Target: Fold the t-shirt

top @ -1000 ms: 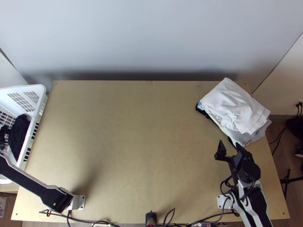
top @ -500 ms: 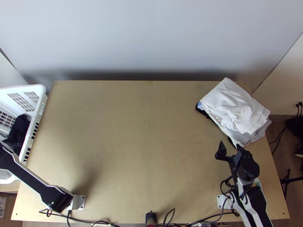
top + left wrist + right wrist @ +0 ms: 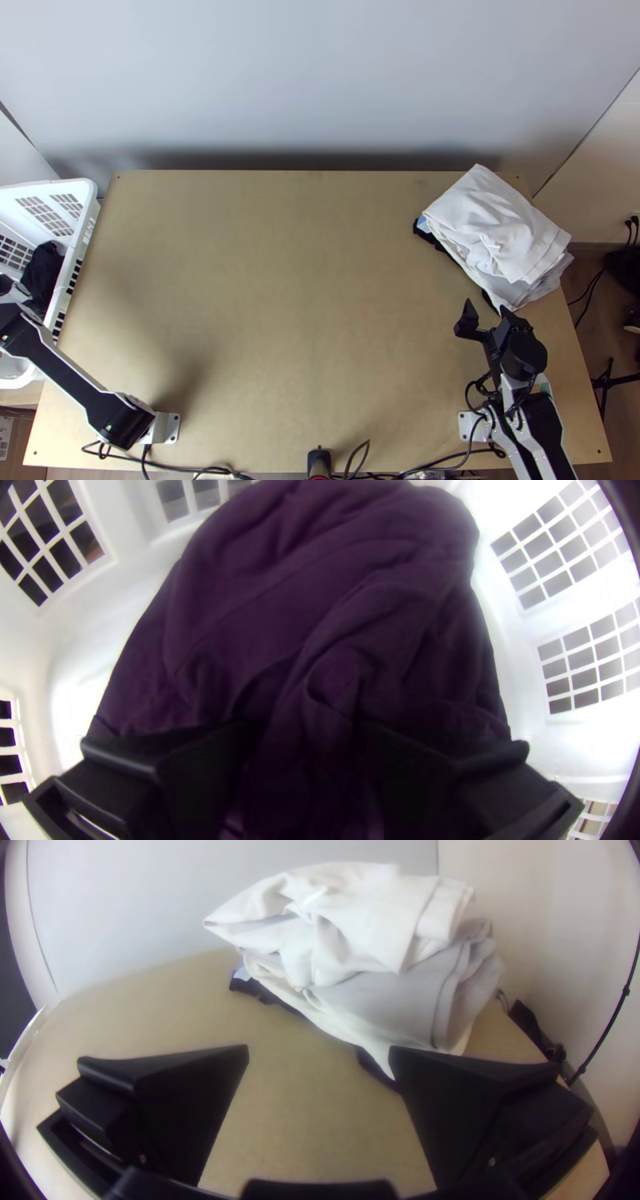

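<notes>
Our left fingers (image 3: 200,773) are wide apart, not pinching the bunched purple t-shirt (image 3: 320,607) between and past them in the basket (image 3: 87,633). Let's squeeze a thick bit before lifting. Our right fingers (image 3: 183,1107), wide apart too, are empty, near the white pile (image 3: 373,927).

We could pass over the wide bare tabletop (image 3: 280,304) between the white slatted laundry basket (image 3: 86,189) and the stack of white and grey cloth (image 3: 488,224). The basket's wall stands along the left edge, the left arm (image 3: 68,380) slants across the near-left corner, the stack blocks the far right, and the right gripper (image 3: 486,305) sits just on its near side.
</notes>
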You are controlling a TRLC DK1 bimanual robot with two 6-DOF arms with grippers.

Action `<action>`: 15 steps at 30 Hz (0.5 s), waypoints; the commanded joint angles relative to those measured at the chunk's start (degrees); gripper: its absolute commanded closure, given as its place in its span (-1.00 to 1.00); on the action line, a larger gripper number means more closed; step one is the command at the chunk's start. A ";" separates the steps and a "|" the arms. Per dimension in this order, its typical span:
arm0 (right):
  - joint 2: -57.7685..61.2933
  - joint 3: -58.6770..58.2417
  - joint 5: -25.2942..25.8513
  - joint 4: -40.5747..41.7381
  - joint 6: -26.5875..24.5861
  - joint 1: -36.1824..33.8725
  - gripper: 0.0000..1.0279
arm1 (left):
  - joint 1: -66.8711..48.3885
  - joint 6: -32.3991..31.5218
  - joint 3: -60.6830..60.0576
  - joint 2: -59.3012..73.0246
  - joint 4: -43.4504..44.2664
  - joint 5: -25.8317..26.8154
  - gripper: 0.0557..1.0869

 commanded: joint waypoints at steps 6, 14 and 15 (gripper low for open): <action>-0.03 0.00 0.02 0.10 0.04 -0.11 -0.90 | 0.40 0.30 0.36 -9.41 -10.94 3.00 0.93; -1.00 0.00 0.02 0.10 0.30 -0.20 -0.90 | -0.91 -4.00 -9.48 -42.99 -15.24 18.29 0.93; -1.17 0.00 -0.06 0.01 0.30 -0.20 -0.90 | -1.44 -4.80 -9.57 -46.68 -16.03 19.43 0.93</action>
